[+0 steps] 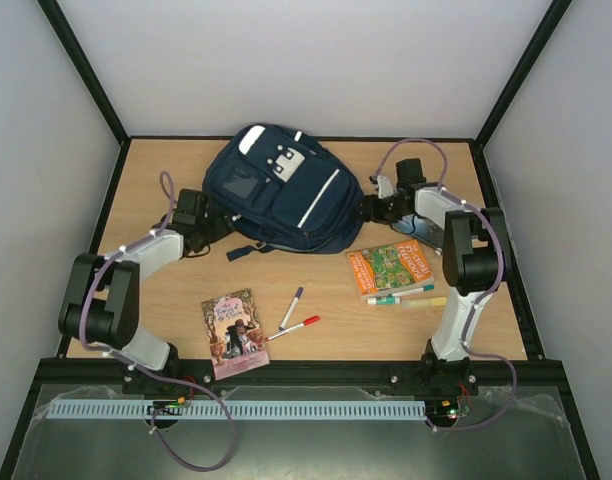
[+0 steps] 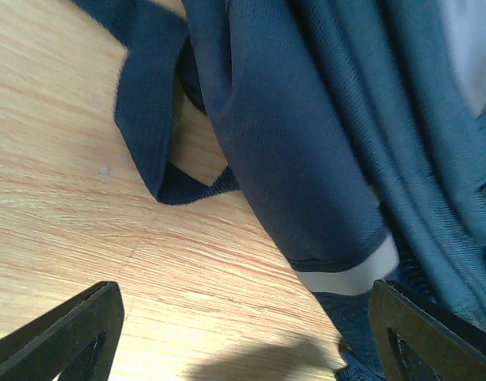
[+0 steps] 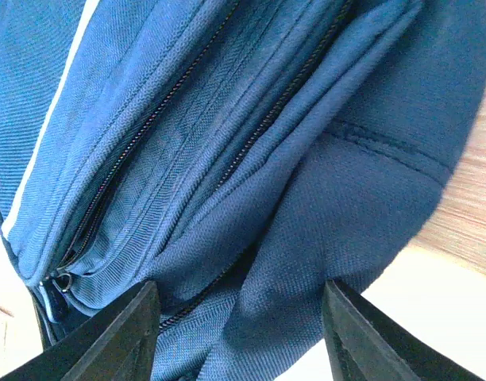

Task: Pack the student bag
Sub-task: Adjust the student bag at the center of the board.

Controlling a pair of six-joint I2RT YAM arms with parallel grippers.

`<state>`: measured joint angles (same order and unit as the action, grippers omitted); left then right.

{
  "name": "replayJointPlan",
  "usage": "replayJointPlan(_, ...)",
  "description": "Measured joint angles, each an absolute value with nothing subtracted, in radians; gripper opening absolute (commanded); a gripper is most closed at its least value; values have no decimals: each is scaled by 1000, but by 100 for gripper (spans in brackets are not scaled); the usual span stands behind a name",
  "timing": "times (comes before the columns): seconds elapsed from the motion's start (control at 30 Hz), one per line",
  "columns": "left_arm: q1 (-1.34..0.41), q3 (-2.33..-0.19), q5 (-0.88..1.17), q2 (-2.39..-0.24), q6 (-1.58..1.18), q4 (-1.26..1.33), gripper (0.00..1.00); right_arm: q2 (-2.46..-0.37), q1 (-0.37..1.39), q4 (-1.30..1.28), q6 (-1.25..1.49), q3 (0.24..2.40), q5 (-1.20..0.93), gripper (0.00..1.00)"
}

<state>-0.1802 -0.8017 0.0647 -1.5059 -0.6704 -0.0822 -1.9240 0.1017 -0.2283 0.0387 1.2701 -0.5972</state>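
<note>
The student bag (image 1: 276, 190), a large navy backpack with a thin white stripe, lies at the back middle of the table. My left gripper (image 1: 214, 228) is at the bag's near-left corner. In the left wrist view it (image 2: 243, 349) stands open over bare wood, its right finger (image 2: 433, 333) at the bag's edge (image 2: 306, 159), a dark strap (image 2: 148, 119) ahead. My right gripper (image 1: 371, 207) is at the bag's right side. In the right wrist view its jaws (image 3: 241, 341) stand open over a bunched fold of the navy fabric (image 3: 338, 206) beside two zipper lines (image 3: 148, 127).
On the near table lie a pink book (image 1: 234, 330), a purple marker (image 1: 292, 300) and a red marker (image 1: 296, 327). To the right lie an orange and green book (image 1: 389, 265), a teal marker (image 1: 398, 297) and a yellow marker (image 1: 426, 301). A black frame borders the table.
</note>
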Motion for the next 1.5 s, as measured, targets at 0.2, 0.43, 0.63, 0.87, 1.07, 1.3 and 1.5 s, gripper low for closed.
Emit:
replayJointPlan(0.2, -180, -815, 107, -1637, -692, -38, 87, -1960, 136, -226, 79, 1279, -607, 33)
replayJointPlan(0.43, -176, -893, 87, -1708, -707, -29, 87, -1959, 181, -212, 87, 1230, -641, 23)
replayJointPlan(0.63, -169, -1059, 44, -1826, -706, -54, 87, -1925, 305, -212, 86, 1174, -664, 22)
replayJointPlan(0.87, -170, -1243, 59, -1972, -695, -78, 87, -1909, 428, -220, 85, 1151, -673, 22)
replayJointPlan(1.07, -204, -1380, 72, -2070, -661, -105, 88, -1909, 454, -235, 85, 1150, -682, 26)
replayJointPlan(1.3, -214, -1373, 36, -2017, -643, -177, 99, -1872, 454, -308, 22, 1150, -677, 45)
replayJointPlan(1.5, -227, -1354, 9, -1787, -627, -238, 99, -1667, 435, -411, -78, 1111, -615, 56)
